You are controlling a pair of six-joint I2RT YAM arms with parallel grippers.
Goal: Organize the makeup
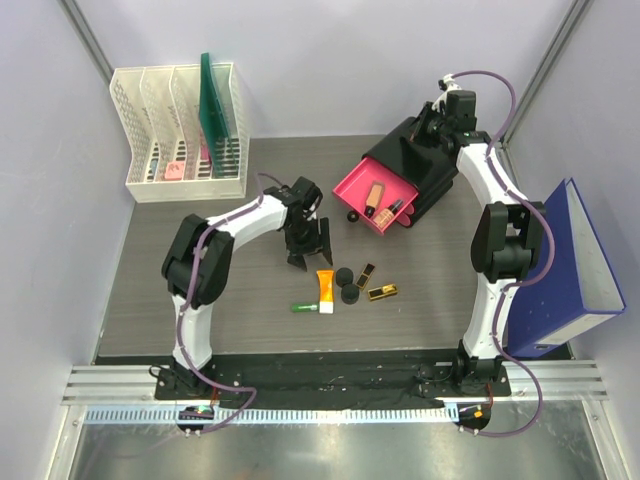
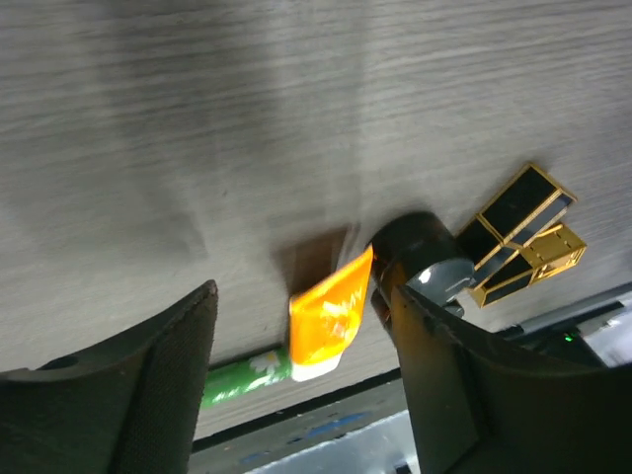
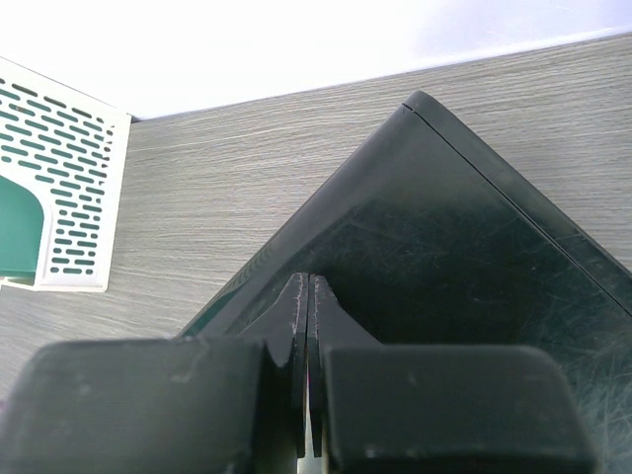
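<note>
The table [image 1: 229,293] was a dark grey wood-grain board, closed in by pale lilac walls [image 1: 320,50] behind and on both sides. At its far left corner stood a white mesh file rack [image 1: 170,135] with a green folder [image 1: 213,100] upright in it. A blue binder [image 1: 570,260] leaned at the right edge. Toward the far right sat a black box [image 1: 415,160], its pink drawer [image 1: 375,180] pulled out toward the middle. In the drawer lay a beige bottle [image 1: 373,198] with a dark cap, and beside it another small item too small to name.

The rest of the makeup lay in a loose cluster on the bare board near the middle. The left gripper [image 1: 312,260] hung over the board just beyond that cluster, its jaws spread wide and empty. In the left wrist view the orange tube [image 2: 331,316] showed in the gap between the two fingers, white cap toward the near edge, touching neither. The green tube [image 2: 242,375] lay crosswise just beside that cap. Two black compacts [image 1: 347,285] sat close on the tube's right, and further right lay the two gold-black sticks [image 1: 374,284], close together.

The right gripper [image 3: 308,296] was well apart from all this, above the lid of the black box, its fingers pressed together with nothing seen between them
</note>
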